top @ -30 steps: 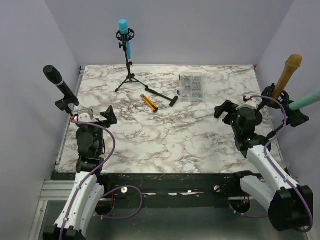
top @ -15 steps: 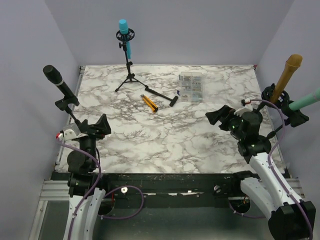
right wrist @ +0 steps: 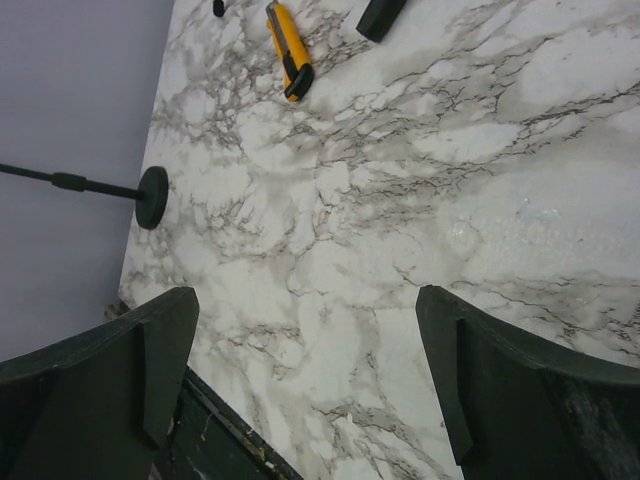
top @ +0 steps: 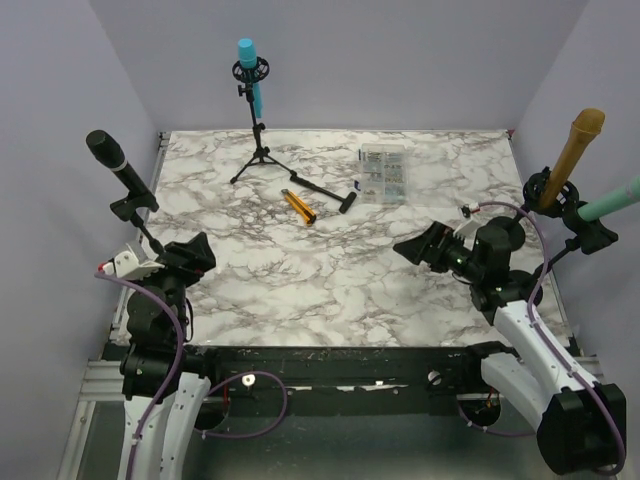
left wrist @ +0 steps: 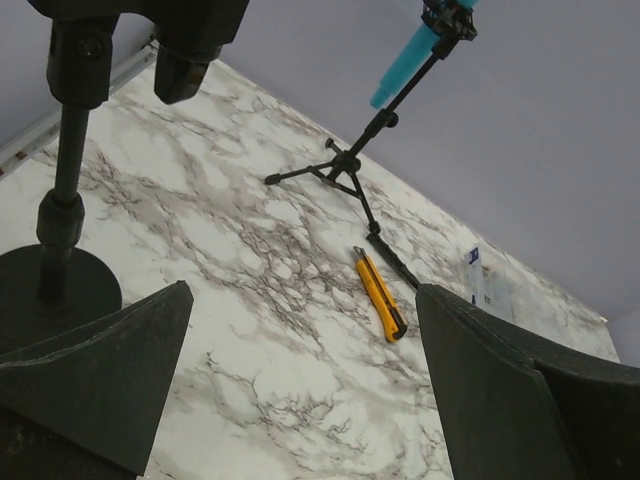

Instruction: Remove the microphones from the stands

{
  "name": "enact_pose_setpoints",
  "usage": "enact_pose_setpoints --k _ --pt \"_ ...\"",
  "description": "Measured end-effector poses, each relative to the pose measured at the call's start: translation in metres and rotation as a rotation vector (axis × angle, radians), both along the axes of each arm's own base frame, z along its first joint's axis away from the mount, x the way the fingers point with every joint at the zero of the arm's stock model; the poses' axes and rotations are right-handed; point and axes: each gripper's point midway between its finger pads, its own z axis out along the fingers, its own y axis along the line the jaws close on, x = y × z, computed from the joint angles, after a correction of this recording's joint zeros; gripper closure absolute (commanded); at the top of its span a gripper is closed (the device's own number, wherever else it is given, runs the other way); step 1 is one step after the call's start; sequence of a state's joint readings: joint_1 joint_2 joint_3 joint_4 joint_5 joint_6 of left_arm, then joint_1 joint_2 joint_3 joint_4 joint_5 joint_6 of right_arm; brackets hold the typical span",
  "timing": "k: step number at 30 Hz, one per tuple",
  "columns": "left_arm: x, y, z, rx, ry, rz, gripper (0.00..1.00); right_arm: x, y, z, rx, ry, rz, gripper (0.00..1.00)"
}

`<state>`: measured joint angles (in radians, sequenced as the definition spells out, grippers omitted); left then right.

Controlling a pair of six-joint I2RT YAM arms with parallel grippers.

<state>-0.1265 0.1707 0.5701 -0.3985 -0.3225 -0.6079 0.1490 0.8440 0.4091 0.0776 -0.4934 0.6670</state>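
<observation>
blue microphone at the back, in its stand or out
In: the blue microphone sits through the ring mount atop its upright tripod stand.

Black microphone [top: 108, 155] tilted, clipped in its stand [left wrist: 60, 215], far left

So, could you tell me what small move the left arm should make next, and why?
Probably raise the left gripper toward the black microphone: it is open and empty, low beside the stand, while the microphone sits clipped above it.

Even, soft, bright light with faint shadows on the marble table [top: 330, 270], all views sharp
</observation>
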Motion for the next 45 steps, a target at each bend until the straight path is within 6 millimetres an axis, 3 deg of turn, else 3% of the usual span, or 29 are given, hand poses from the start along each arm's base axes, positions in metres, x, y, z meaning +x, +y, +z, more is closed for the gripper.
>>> enact_pose_setpoints --k 7,15,21,24,27,31,36,45 --pt "-0.005 -0.005 0.004 0.011 0.061 -0.033 0.02 0.0 0.009 0.011 -0.043 -0.014 0.105 0.0" --pt "-0.025 0.017 0.064 0.133 0.087 0.051 0.02 -0.002 0.021 0.011 -0.053 -0.012 0.19 0.0" --pt "-0.043 0.044 0.107 0.251 0.058 0.177 0.01 -0.011 0.049 0.023 -0.058 -0.037 0.295 0.0" --pt "-0.038 0.057 0.132 0.305 0.072 0.247 0.01 -0.019 0.069 0.034 -0.056 -0.065 0.358 0.0" --pt "-0.018 0.066 0.148 0.351 0.111 0.308 0.01 -0.03 0.086 0.04 -0.053 -0.085 0.403 0.0" --pt "0.011 0.071 0.147 0.405 0.175 0.352 0.02 -0.039 0.099 0.047 -0.042 -0.102 0.419 0.0" --pt "0.038 0.08 0.14 0.449 0.231 0.415 0.02 -0.042 0.098 0.066 -0.027 -0.162 0.386 0.0" --pt "0.054 0.101 0.13 0.452 0.211 0.526 0.05 -0.038 0.093 0.069 -0.035 -0.179 0.347 0.0"
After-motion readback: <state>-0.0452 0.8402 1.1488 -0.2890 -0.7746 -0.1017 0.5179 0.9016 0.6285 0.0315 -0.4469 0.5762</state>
